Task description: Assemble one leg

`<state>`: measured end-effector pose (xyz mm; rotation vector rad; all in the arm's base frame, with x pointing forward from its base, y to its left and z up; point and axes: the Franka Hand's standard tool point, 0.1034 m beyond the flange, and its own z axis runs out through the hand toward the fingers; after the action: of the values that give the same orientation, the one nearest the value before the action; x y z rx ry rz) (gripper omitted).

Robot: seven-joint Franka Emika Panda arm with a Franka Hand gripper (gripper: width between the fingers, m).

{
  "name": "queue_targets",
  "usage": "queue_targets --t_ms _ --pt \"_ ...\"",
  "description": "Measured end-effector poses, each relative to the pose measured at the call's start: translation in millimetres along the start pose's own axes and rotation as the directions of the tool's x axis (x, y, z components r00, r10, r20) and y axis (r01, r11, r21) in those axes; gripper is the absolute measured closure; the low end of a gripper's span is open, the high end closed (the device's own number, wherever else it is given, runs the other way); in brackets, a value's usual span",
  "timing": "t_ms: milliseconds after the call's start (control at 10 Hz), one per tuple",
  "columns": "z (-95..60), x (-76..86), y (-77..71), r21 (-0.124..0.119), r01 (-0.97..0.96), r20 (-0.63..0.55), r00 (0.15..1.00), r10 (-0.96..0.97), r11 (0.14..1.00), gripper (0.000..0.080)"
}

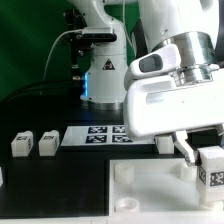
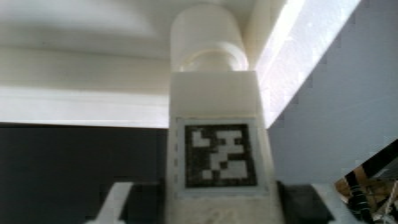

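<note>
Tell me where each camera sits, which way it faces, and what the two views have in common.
Exterior view: off the arm, across the table, facing the arm's base, with the marker board between; the wrist and jaws loom at the exterior view's right.
Wrist view: on the wrist, looking along the jaws at the leg held between them; only the jaw tips show.
Shared: that tagged leg in the jaws.
</note>
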<state>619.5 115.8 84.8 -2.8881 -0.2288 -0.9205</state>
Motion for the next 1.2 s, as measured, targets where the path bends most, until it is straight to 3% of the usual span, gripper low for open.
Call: queue_targets --t_ms 100,200,300,400,1200 --pt "1.1 -2.7 -0.4 0.002 0.000 0.012 1.000 0.000 1.000 0.0436" --pt "1.2 -2.8 -0.3 0.002 0.000 0.012 1.000 0.000 1.000 0.0436" --pt "1.3 -3.0 -0.4 0.002 0.000 0.013 1.000 0.000 1.000 0.0240" --pt "1.3 -3.1 -0.4 0.002 0.000 0.013 1.000 0.000 1.000 0.0178" --pt "1.4 -3.3 -0.4 0.002 0.000 0.013 1.000 0.000 1.000 0.0150"
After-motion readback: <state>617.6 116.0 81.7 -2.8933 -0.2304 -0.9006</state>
